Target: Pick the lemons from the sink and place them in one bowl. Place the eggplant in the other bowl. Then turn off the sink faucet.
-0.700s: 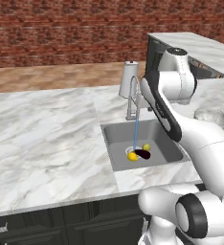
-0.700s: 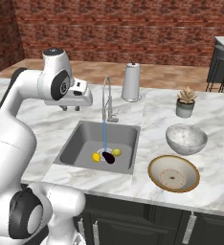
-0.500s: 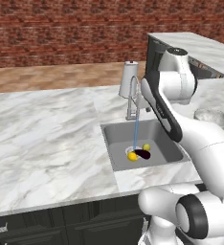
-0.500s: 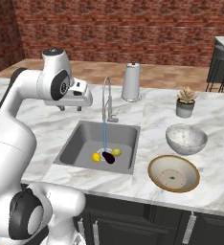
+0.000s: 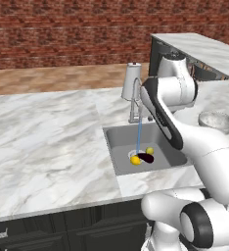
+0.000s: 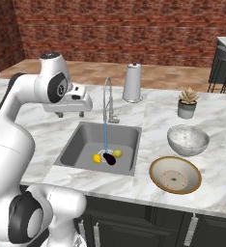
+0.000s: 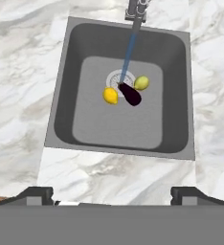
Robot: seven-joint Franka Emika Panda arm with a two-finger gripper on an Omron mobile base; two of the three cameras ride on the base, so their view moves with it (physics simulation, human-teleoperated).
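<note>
Two lemons lie on the floor of the sink [image 7: 61, 95], a bright yellow lemon [image 7: 111, 95] and a greenish lemon [image 7: 141, 83]. The dark eggplant [image 7: 129, 94] lies between them by the drain. A thin blue stream of water runs from the faucet [image 6: 107, 99] down to the drain. My gripper [image 6: 71, 115] hangs open and empty high above the sink's front edge, its fingertips [image 7: 37, 194] wide apart. The grey-white speckled bowl [image 6: 188, 140] and the shallow tan bowl [image 6: 175, 174] sit on the counter right of the sink.
A paper towel roll [image 6: 132, 82] stands behind the faucet. A small potted plant [image 6: 187, 102] sits at the back right, behind the bowls. The marble counter [image 5: 48, 137] runs wide to the left of the sink, with a brick wall behind.
</note>
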